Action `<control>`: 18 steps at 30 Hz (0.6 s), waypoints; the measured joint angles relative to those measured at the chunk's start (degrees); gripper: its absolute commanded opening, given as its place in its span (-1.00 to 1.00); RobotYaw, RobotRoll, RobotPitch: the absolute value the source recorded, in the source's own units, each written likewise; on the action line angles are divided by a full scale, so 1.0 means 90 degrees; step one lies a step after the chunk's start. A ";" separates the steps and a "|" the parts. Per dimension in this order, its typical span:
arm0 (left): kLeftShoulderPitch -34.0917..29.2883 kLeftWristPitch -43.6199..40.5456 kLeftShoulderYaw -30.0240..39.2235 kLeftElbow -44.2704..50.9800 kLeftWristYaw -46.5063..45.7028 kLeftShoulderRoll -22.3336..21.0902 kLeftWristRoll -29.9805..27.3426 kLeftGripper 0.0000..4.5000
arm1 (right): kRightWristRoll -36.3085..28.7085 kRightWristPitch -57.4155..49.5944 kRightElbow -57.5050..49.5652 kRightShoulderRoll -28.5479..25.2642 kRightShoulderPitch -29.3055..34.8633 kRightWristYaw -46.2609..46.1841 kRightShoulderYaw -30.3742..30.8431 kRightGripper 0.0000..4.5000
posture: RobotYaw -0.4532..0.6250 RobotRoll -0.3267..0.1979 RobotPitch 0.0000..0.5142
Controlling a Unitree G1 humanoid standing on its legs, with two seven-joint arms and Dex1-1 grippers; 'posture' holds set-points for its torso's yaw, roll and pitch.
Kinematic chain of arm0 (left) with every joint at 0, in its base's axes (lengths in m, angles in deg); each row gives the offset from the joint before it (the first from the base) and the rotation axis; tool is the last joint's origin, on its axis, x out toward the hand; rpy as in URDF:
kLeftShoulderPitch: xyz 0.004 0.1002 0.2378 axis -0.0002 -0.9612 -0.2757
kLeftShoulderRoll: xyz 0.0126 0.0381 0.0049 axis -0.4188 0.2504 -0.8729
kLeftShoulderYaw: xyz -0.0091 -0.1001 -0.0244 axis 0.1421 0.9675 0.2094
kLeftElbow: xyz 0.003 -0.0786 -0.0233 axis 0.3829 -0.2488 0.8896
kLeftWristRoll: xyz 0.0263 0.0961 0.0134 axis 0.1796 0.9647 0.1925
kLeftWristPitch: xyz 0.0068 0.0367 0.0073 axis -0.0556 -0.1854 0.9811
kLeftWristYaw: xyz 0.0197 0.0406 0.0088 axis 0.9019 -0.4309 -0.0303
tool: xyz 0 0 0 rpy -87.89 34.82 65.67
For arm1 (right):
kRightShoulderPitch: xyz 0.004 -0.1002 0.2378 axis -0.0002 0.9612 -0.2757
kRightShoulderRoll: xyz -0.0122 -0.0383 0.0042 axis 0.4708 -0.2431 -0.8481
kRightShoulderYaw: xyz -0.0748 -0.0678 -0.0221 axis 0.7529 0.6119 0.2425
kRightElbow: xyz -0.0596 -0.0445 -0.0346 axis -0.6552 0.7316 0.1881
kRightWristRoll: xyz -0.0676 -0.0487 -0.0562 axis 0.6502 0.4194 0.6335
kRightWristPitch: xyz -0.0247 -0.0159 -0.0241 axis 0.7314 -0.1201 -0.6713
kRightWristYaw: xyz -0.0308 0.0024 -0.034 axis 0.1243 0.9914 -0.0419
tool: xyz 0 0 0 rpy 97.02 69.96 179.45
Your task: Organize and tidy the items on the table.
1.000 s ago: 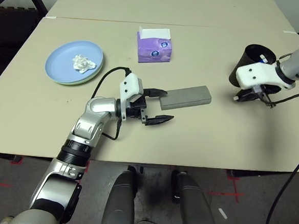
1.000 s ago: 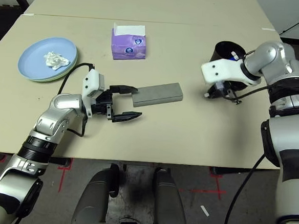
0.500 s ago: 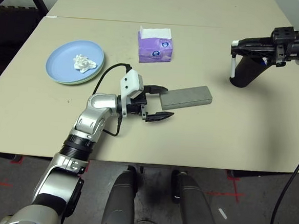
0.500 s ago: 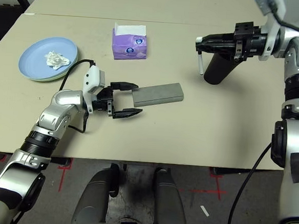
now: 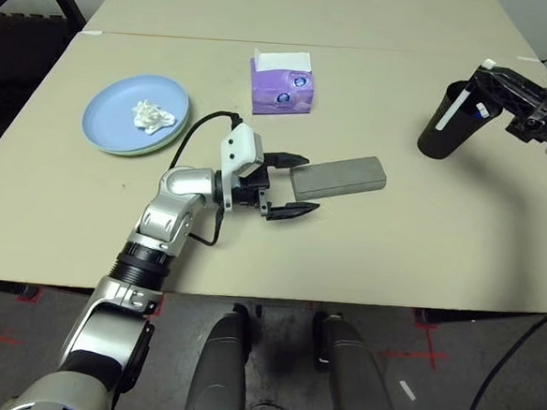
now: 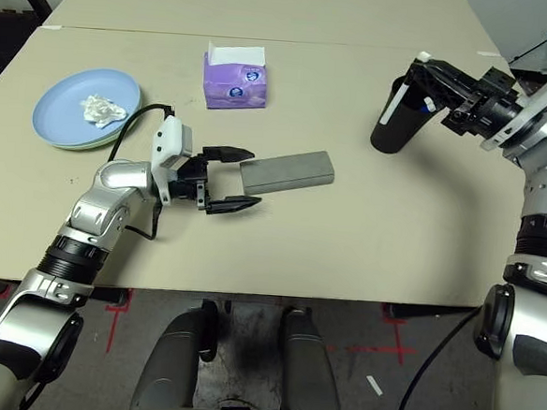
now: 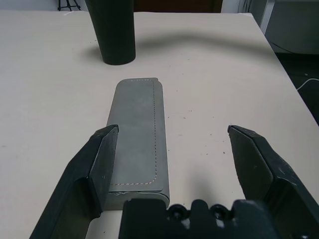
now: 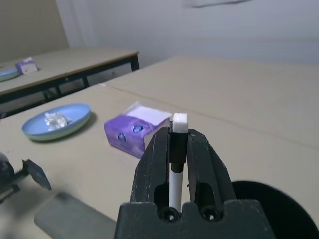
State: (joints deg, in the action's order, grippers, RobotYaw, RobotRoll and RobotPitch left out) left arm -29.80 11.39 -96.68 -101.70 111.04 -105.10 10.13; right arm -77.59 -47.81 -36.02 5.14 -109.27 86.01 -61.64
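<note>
Pen (image 5: 451,109) is what I have in my right gripper (image 8: 179,132): its fingers are closed on the dark part, with the white end poking out above the tips and the white barrel below. I have it up at the mouth of the black cup (image 5: 439,140), on the right side of the table (image 5: 382,260). I can't tell whether the pen touches the rim. The cup stands upright, and something blue and white (image 5: 482,110) shows at its mouth; I can't make out what it is.

My left gripper (image 5: 313,183) is wide open and holds nothing. It sits low over the middle of the table, at the near end of the grey case (image 5: 346,177). One finger is right by that end, though I can't say for sure that they touch; the other is apart from it, on the side nearer me. The case lies flat, pointing from the left gripper toward the right side of the table.

Over on the left, the blue plate (image 5: 112,117) is stacked on the green plate (image 8: 52,136), whose edge peeks out beneath. A crumpled tissue (image 5: 153,117) rests on the blue one. The purple tissue box (image 5: 281,91) stands farther back, between the plates and the cup, with white tissue at its top.
</note>
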 measured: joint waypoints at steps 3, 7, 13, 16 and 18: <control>0.0031 0.0018 0.0000 -0.0067 0.0024 0.0012 0.0004 1.00 | -0.0065 -0.0066 0.0002 -0.0035 -0.0035 -0.0011 0.0000 -0.86 | -0.32 0.25 -0.41; 0.0106 0.0071 0.0000 -0.0105 0.0062 0.0049 0.0011 1.00 | -0.0128 -0.0086 0.0074 -0.0153 -0.0311 -0.0040 0.0000 -0.86 | -0.32 0.25 -0.41; 0.0176 0.0127 0.0000 -0.0257 0.0067 0.0076 0.0022 1.00 | -0.0131 0.0136 0.0528 -0.0302 -0.0888 -0.0333 -0.0092 -0.86 | -0.31 0.25 -0.42; 0.0176 0.0135 0.0001 -0.0270 0.0068 0.0073 0.0028 1.00 | -0.0088 0.0295 0.0751 -0.0454 -0.0944 -0.0374 -0.0161 -0.86 | -0.32 0.25 -0.42; 0.0177 0.0139 0.0001 -0.0273 0.0068 0.0071 0.0028 1.00 | 0.0005 0.0410 0.0889 -0.0518 -0.0942 -0.0374 -0.0161 -0.86 | -0.32 0.25 -0.42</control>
State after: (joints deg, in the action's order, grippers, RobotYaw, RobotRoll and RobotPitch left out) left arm -28.21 12.64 -96.68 -104.15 111.65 -104.46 10.38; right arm -77.55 -44.13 -28.02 0.48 -117.75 82.65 -63.09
